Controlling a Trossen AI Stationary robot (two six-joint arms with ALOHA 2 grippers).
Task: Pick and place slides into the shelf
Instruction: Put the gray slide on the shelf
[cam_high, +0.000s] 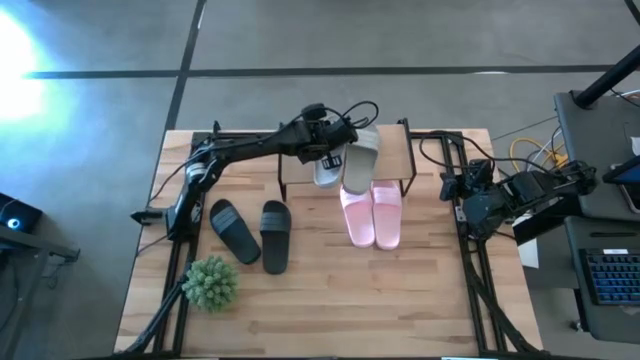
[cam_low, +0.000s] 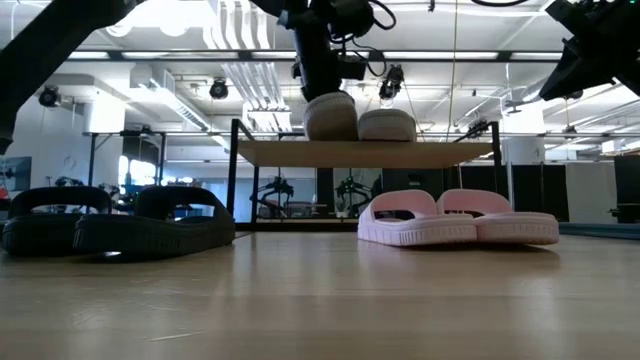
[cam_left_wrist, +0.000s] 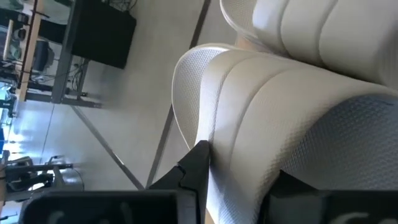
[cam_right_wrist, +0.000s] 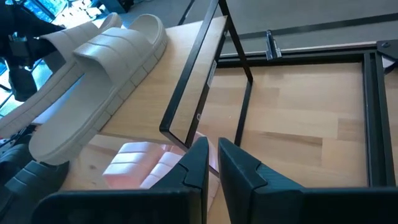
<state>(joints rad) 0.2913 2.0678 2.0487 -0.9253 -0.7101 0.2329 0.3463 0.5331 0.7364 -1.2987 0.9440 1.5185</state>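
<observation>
We see the left gripper reached out over the shelf, its fingers set on either side of the strap of a grey-white slide. In the left wrist view the strap fills the gap between them, but we cannot tell whether they are pinching it or have just let go. From the low view that slide sits on the shelf board directly under the gripper, with its grey-white partner just beside it, also on the board. From above, the two grey-white slides lie close together at the shelf's middle, angled slightly.

In front of the shelf, on the table, the pink pair lies side by side, touching, the toes reaching under the shelf's front edge. To their left the black pair lies splayed in a loose V, the right one close to the shelf's front left leg. The green plant ball rests near the table's left front corner, just beside the black slides.

The right gripper waits at the table's right edge, off to the side of the shelf, its fingers nearly pressed together with nothing between them.
</observation>
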